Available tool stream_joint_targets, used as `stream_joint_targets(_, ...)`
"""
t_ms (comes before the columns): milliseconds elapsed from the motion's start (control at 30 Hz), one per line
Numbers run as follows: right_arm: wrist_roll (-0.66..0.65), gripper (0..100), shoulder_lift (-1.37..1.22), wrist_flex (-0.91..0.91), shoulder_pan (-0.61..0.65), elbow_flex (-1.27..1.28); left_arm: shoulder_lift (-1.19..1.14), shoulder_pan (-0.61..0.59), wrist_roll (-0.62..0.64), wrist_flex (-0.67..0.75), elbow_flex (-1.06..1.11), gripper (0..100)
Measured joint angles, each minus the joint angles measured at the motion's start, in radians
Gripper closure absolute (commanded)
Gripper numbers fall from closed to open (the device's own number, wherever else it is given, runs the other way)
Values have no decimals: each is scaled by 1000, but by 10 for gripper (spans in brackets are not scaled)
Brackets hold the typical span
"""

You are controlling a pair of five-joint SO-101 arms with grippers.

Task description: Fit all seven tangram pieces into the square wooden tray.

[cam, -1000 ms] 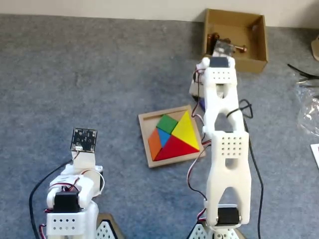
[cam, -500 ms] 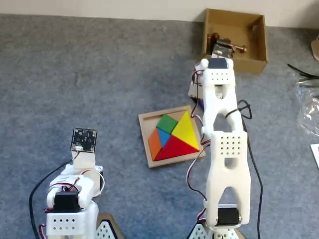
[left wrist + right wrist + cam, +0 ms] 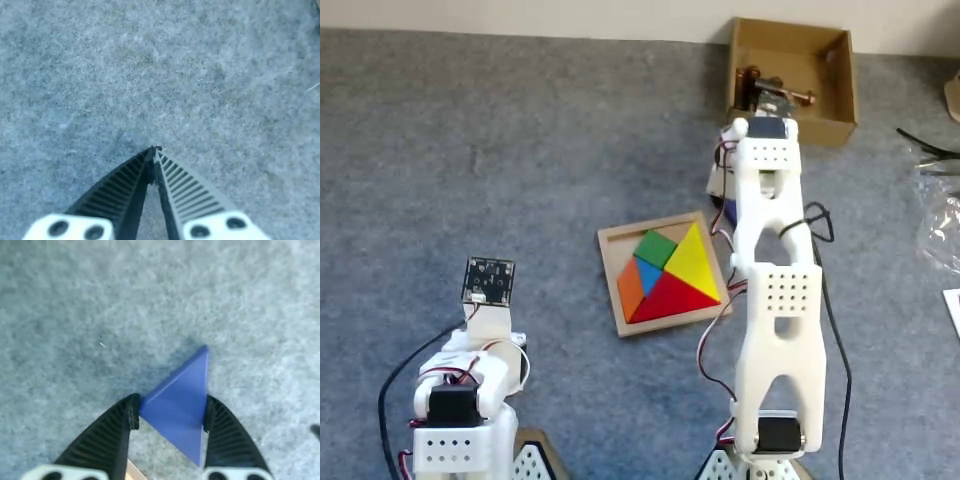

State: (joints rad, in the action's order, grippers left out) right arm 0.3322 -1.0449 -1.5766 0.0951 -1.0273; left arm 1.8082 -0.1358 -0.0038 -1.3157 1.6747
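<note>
High view, tray: the square wooden tray (image 3: 610, 243) lies on the grey felt desk (image 3: 470, 150) between the two arms. It holds a green square (image 3: 657, 248), yellow triangle (image 3: 692, 262), red triangle (image 3: 675, 298), orange piece (image 3: 629, 288) and light-blue piece (image 3: 647, 273). Bare wood shows along its upper-left side.
High view, arms: the right arm (image 3: 765, 200) stretches past the tray toward a cardboard box (image 3: 842, 95). The left arm (image 3: 470, 390) sits folded, well apart from the tray.
Left wrist view, left gripper (image 3: 154, 150): pressed together, empty, over bare felt.
Right wrist view, right gripper (image 3: 171, 407): pinching a blue triangle (image 3: 182, 395) by two opposite sides. Whether the piece is lifted off the felt, I cannot tell.
Risk, grip: the slanted sides give the ribbed fingers little purchase, so the triangle could pivot or slip out on the way over.
Risk, fit: the remaining gap looks narrow. A badly turned piece would likely ride up on the rim or its neighbours, and pushing could shove the loose tray.
Risk, wires (image 3: 720, 300): they hang just beside the tray's corner and might snag.
Writing: none legible.
</note>
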Motion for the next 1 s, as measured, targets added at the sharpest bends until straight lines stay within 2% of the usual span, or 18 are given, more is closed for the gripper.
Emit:
stream_joint_targets(100,-46,907,0,-6,0,0,0,0,0,0,0,993)
stream_joint_targets(300,-384,907,0,-44,6,-2,0,0,0,0,0,993)
stream_joint_targets(633,-689,907,0,-64,6,-2,0,0,0,0,0,993)
stream_joint_targets(1000,-746,908,-6,-97,6,-68,0,0,0,0,0,993)
